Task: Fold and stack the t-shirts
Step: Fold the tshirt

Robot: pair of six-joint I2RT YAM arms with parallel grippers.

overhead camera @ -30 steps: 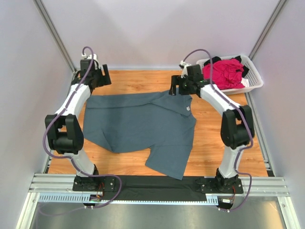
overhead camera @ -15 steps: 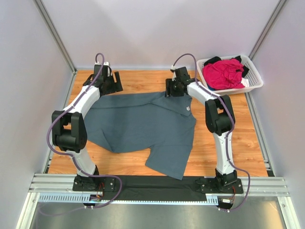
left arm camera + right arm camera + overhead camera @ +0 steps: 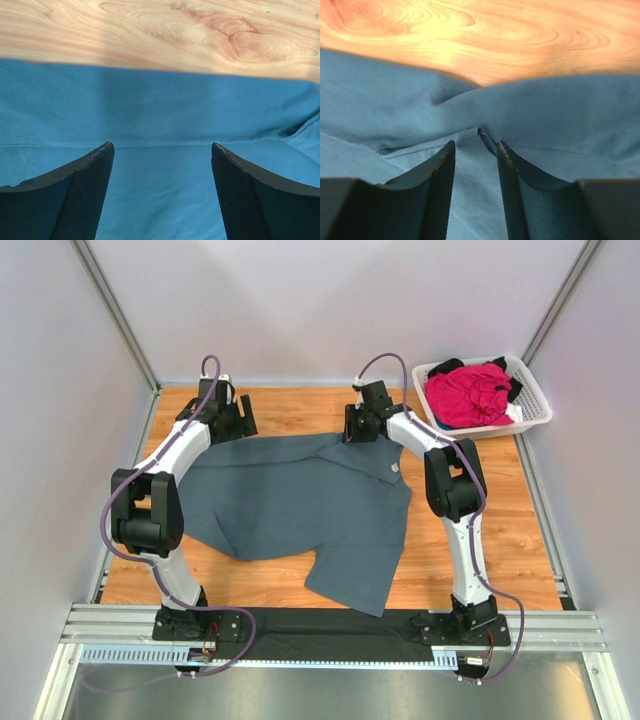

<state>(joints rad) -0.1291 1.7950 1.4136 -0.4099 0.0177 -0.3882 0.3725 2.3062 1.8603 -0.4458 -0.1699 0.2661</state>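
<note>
A large slate blue-grey t-shirt lies spread flat on the wooden table, neck label toward the right. My left gripper is open over its far left edge; in the left wrist view the fingers stand wide with flat cloth between them. My right gripper is at the shirt's far right edge. In the right wrist view its jaws are half closed, a gap still between them, astride a raised ridge of cloth by a seam. A magenta-pink t-shirt and a black one sit in the basket.
The white slatted basket stands at the back right corner. A flat black cloth lies along the near edge between the arm bases. Grey walls close in on the left, the right and the back.
Both arms have swung inward onto the shirt's far edge. The right jaws have narrowed around a ridge of cloth. The left jaws have stayed wide.
</note>
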